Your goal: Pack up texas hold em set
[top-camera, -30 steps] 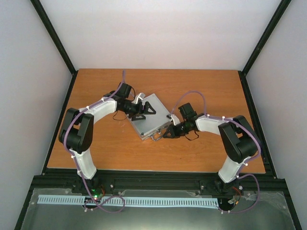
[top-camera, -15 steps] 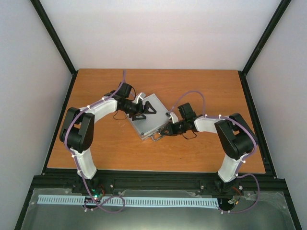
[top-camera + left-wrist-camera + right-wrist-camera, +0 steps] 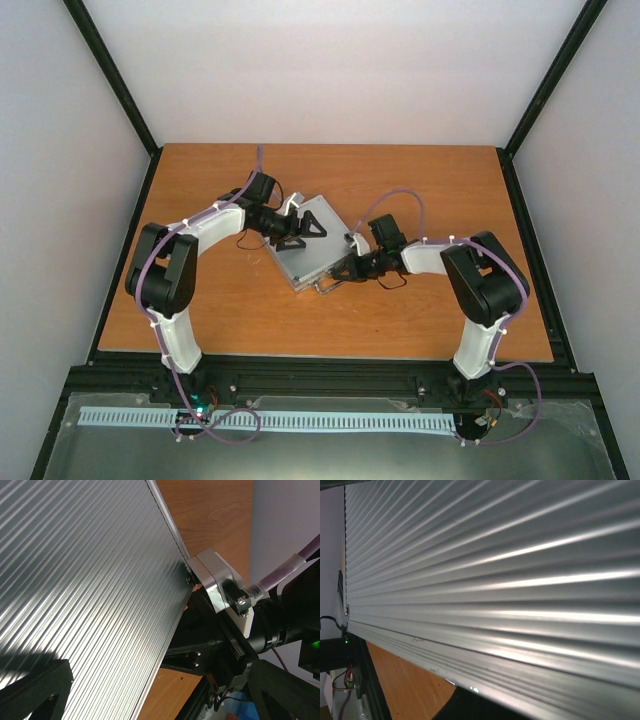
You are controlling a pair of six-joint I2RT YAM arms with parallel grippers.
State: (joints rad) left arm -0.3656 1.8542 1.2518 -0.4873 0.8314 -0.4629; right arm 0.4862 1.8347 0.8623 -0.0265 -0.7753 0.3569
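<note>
The silver ribbed aluminium case [image 3: 312, 255] lies shut and turned at an angle in the middle of the table, its handle [image 3: 326, 286] on the near edge. My left gripper [image 3: 302, 228] is open, fingers spread wide over the lid's far left part; the lid fills the left wrist view [image 3: 90, 580] between the two fingers [image 3: 35, 690]. My right gripper [image 3: 344, 270] is at the case's near right edge, next to the handle. The ribbed case side fills the right wrist view [image 3: 495, 580], and the fingers are hidden. Chips, card box, dice and disc are out of view.
The wooden table [image 3: 420, 180] is bounded by black frame rails [image 3: 530, 240] at the left, right and near edges. The right arm's wrist bracket [image 3: 220, 587] and purple cable show close beyond the case corner in the left wrist view.
My right arm has pushed a little to the left, closer against the case's near right edge. The left gripper and the case have stayed almost still.
</note>
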